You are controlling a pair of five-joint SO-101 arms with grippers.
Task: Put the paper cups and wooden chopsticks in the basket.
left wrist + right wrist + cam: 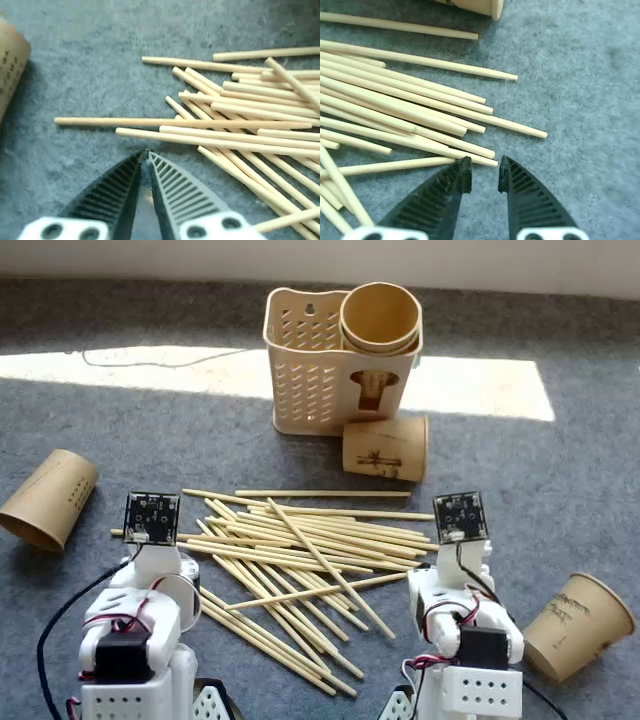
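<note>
Many wooden chopsticks [300, 545] lie in a loose pile on the grey carpet between my two arms. The cream slotted basket [305, 375] stands at the back with stacked paper cups [380, 315] inside it. One paper cup [385, 448] lies on its side right in front of the basket. Another cup [48, 498] lies far left, and a third [578, 625] lies far right. My left gripper [147, 154] is shut and empty, just short of the pile's left ends [225, 127]. My right gripper [484, 172] is open a little beside the chopsticks' [405, 110] right tips, holding nothing.
A bright strip of sunlight crosses the carpet behind the basket, and a thin cable [150, 362] runs along it at the left. Bare carpet lies between the pile and each outer cup. The left cup's side [10, 75] shows in the left wrist view.
</note>
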